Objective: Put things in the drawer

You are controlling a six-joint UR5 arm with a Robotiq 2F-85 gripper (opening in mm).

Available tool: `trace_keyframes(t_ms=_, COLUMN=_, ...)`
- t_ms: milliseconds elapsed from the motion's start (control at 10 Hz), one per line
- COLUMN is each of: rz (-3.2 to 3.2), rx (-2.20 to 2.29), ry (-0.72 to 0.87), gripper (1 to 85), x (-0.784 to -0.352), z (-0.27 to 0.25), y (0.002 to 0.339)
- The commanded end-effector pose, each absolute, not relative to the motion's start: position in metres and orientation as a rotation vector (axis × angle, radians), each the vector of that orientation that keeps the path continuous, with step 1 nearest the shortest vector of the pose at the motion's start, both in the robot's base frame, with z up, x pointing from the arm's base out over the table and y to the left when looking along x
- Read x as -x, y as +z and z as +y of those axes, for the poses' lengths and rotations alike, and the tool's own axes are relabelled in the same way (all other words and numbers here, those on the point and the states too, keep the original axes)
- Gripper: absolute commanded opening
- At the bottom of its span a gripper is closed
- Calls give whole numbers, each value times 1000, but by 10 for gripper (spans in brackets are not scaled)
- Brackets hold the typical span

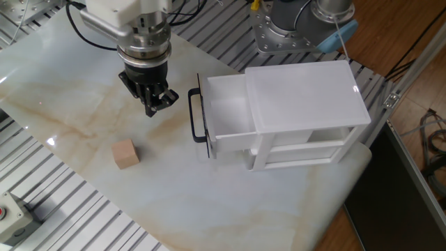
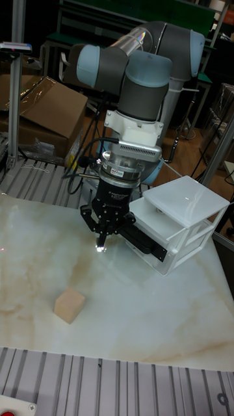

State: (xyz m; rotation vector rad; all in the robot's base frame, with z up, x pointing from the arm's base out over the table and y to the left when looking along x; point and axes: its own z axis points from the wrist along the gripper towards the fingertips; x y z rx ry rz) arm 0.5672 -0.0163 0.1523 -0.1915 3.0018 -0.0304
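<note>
A small light-tan wooden cube [image 1: 125, 153] [image 2: 69, 305] rests on the marble tabletop, left of the cabinet and nearer the front edge. The white top drawer [image 1: 224, 111] [image 2: 151, 229] stands pulled out of the white cabinet [image 1: 306, 87] [image 2: 190, 205], and its black bar handle [image 1: 197, 117] [image 2: 147, 242] faces the gripper. I see nothing inside the drawer. My gripper [image 1: 152, 107] [image 2: 101, 244] hangs well above the table, left of the handle and beyond the cube. Its fingers are shut together and hold nothing.
The arm's base [image 1: 293, 28] stands behind the cabinet. Slatted metal rails [image 1: 83, 216] border the marble slab at the front left, with a box bearing a red button [image 1: 8, 213] at the corner. Cardboard boxes [image 2: 45, 110] sit behind the table.
</note>
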Motion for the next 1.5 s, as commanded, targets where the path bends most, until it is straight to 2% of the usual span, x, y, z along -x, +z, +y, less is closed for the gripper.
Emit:
trace_keyframes(t_ms=0, rz=3035, rx=328, ry=-39, gripper=23, x=-556, z=-18, y=152)
trace_keyframes(t_ms=200, rz=3034, rx=482, ry=-40, gripper=177, x=-564, z=-30, y=143)
trace_keyframes(t_ms=300, rz=3023, rx=528, ry=2, gripper=220, x=-570, z=-30, y=139)
trace_keyframes(t_ms=400, rz=3000, rx=597, ry=25, gripper=317, x=-576, z=-31, y=136)
trace_keyframes(t_ms=800, rz=2928, rx=808, ry=-3, gripper=353, x=-605, z=-51, y=127)
trace_keyframes(t_ms=1100, rz=2886, rx=866, ry=13, gripper=427, x=-616, z=-44, y=117)
trace_keyframes(t_ms=1400, rz=2859, rx=930, ry=8, gripper=423, x=-629, z=-49, y=111)
